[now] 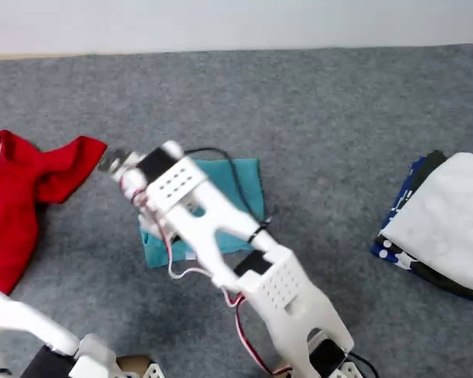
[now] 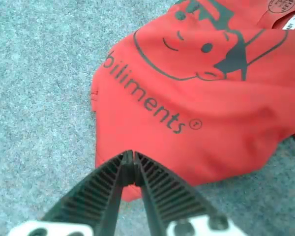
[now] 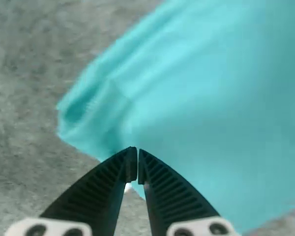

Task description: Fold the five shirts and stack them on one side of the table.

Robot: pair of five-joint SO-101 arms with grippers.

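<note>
A red shirt (image 1: 20,189) with a black cartoon print lies crumpled at the table's left edge. My left gripper (image 2: 132,168) hangs shut just above its lower hem (image 2: 137,147), with no cloth seen between the fingers. A teal shirt (image 1: 244,185) lies folded in the middle of the table. The right arm (image 1: 221,228) stretches across it, and my right gripper (image 3: 133,152) is shut with its tips at the teal shirt's edge (image 3: 88,113). A stack of folded shirts (image 1: 449,220) rests at the right edge, white on top.
Grey carpet-like cloth (image 1: 315,102) covers the table. Under the white shirt show a blue patterned one (image 1: 394,213) and a black one (image 1: 437,279). The left arm's base (image 1: 31,327) stands at the front left corner. Bare cloth stretches along the back.
</note>
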